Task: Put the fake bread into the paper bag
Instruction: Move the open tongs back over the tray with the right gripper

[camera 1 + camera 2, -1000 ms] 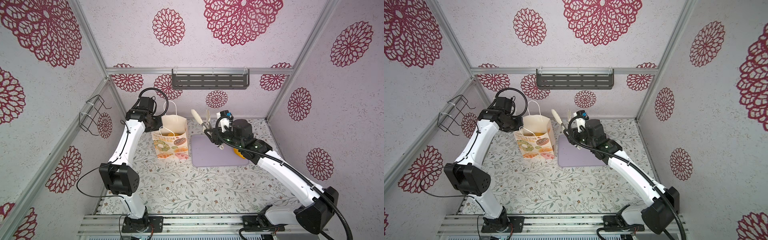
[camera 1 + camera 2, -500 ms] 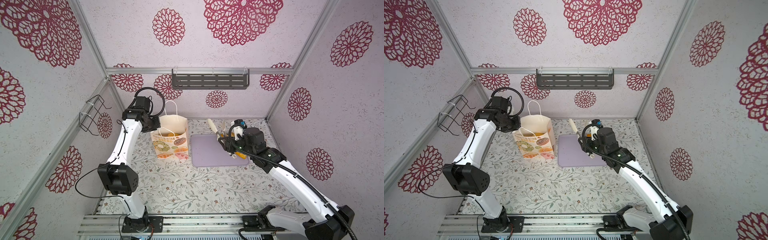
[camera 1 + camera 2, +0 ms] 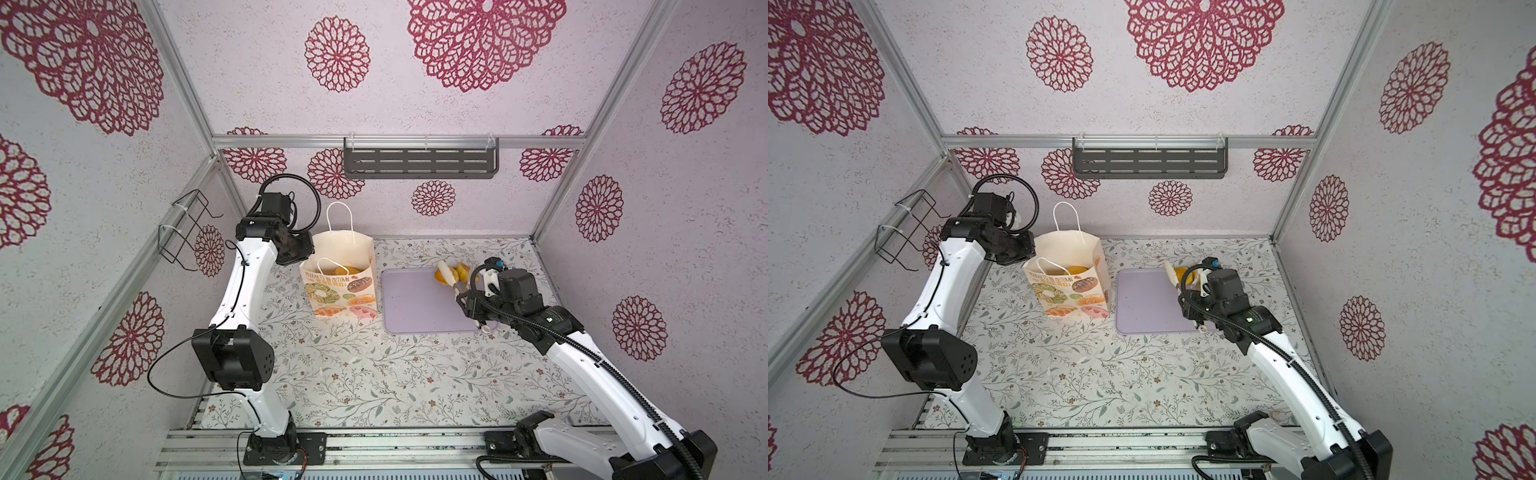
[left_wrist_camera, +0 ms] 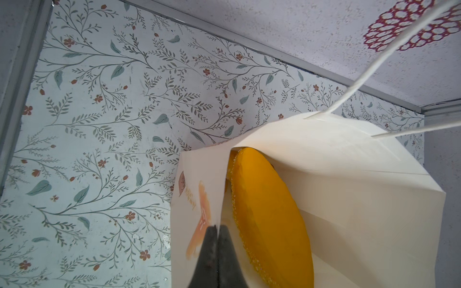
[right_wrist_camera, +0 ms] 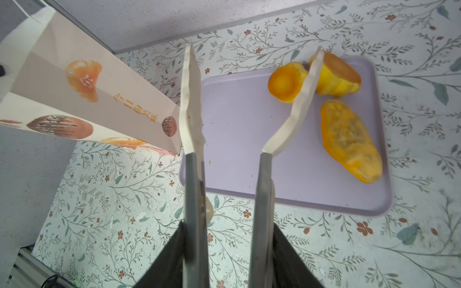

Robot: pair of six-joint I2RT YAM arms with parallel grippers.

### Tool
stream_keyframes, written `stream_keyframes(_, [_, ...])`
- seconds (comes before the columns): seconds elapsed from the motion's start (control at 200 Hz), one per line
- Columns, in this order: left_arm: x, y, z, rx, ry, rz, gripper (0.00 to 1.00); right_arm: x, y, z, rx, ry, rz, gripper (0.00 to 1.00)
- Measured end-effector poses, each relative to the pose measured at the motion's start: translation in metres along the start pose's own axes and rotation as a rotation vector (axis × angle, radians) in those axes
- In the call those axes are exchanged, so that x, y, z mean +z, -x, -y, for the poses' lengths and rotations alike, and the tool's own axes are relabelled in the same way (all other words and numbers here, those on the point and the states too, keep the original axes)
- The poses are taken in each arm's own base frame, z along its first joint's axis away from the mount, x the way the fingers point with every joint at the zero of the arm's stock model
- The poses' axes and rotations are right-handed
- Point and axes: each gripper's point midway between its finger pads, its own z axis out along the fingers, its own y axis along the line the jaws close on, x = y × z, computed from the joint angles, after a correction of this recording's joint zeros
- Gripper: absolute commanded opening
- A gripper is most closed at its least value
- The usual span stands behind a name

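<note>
The paper bag (image 3: 340,286) (image 3: 1069,291) stands upright left of the lilac tray (image 3: 415,307). My left gripper (image 4: 217,228) is shut on the bag's upper side edge (image 4: 224,174). An orange fake bread (image 4: 264,212) lies inside the bag. Three more pieces lie on the tray's far right part: a round bun (image 5: 285,83), a blocky yellow loaf (image 5: 336,77) and an oval loaf (image 5: 349,142). My right gripper (image 5: 228,224) is shut on a pair of tongs (image 5: 192,99). The tongs' white tips stand apart, with nothing between them, above the tray beside the bun.
A grey slotted shelf (image 3: 419,164) hangs on the back wall and a wire rack (image 3: 183,232) on the left wall. The bag's white handles (image 3: 340,216) stick up. The walls close in the floral table (image 3: 374,374) on three sides.
My right arm has swung right, from beside the bag's mouth to over the tray's far right corner, tongs empty. The left gripper has kept its hold on the bag.
</note>
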Motion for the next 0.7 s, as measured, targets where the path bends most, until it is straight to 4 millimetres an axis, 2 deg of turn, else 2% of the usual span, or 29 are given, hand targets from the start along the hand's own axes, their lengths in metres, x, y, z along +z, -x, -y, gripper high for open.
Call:
stream_keyframes(0.4, [0.000, 0.000, 0.000, -0.002, -0.004, -0.001, 0.01, 0.000, -0.015, 0.042, 0.059, -0.109, -0.053, 0.50])
stream_keyframes(0.701, [0.000, 0.000, 0.001, -0.003, -0.008, -0.002, 0.00, 0.009, -0.037, 0.076, 0.046, -0.226, -0.190, 0.51])
